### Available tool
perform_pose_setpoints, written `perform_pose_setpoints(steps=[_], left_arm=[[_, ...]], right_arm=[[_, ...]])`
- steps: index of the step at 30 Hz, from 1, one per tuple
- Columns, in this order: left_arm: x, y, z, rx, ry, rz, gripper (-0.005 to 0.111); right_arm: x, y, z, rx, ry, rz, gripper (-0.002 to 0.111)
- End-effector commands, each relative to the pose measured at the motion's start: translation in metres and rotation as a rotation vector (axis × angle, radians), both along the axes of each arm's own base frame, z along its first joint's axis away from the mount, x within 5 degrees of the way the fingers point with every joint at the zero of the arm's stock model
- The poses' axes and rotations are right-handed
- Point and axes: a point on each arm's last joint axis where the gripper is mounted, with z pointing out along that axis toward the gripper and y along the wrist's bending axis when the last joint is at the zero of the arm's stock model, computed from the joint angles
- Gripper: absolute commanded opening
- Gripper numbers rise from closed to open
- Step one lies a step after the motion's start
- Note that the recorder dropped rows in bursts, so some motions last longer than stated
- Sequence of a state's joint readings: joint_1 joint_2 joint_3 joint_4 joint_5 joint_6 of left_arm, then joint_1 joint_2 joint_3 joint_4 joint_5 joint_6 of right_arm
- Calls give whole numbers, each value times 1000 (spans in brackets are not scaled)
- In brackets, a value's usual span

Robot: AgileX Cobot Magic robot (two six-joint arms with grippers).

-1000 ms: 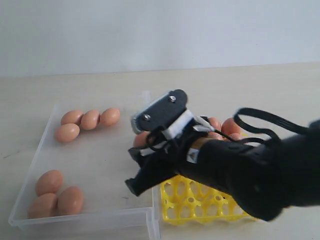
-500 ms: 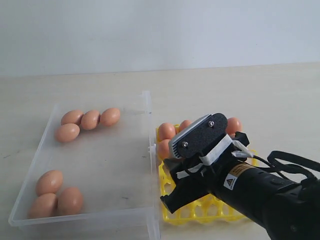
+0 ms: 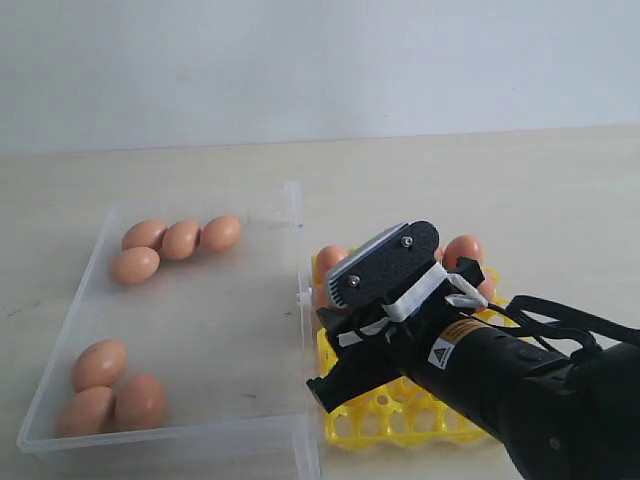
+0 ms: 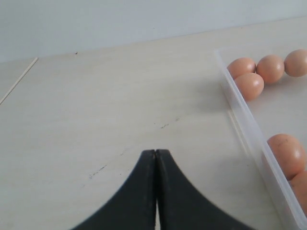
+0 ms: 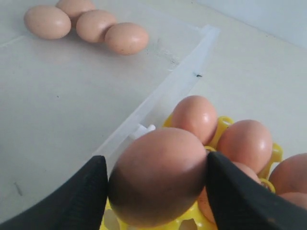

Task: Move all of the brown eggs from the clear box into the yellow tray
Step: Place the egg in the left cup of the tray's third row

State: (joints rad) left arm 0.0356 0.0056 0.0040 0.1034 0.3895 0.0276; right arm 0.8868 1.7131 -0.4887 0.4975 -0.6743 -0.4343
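My right gripper [image 5: 154, 162] is shut on a brown egg [image 5: 158, 179], holding it just above the yellow tray [image 3: 390, 412] near the tray's edge beside the clear box [image 3: 300, 250]. Other brown eggs sit in the tray's far cups [image 5: 194, 117] [image 3: 462, 250]. In the clear box, several eggs [image 3: 180, 240] lie at the far left and three [image 3: 105, 390] at the near left. My left gripper [image 4: 156, 152] is shut on nothing above bare table, outside the box's wall [image 4: 240, 120]. It does not appear in the exterior view.
The black right arm [image 3: 520, 385] lies across the tray's near right part and hides much of it. The tray stands against the box's right wall. Pale tabletop [image 3: 480, 170] surrounds both.
My right gripper has carried the egg rightward from over the box's right edge to the yellow tray, then settled slightly left. The eggs in the box have not moved.
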Motion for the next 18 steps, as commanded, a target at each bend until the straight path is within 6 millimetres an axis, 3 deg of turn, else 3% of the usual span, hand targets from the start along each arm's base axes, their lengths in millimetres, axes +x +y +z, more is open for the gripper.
perform_pose_setpoints(steps=[1, 9, 12, 18], left_arm=[[0, 0, 2, -6, -19, -6, 0], [0, 0, 2, -6, -19, -6, 0], [0, 0, 2, -6, -19, -6, 0], [0, 0, 2, -6, -19, -6, 0]], right_arm=[[3, 1, 1, -3, -13, 0, 0], [4, 5, -12, -45, 18, 28, 5], [4, 7, -12, -52, 35, 35, 19], [4, 7, -13, -64, 36, 41, 66]])
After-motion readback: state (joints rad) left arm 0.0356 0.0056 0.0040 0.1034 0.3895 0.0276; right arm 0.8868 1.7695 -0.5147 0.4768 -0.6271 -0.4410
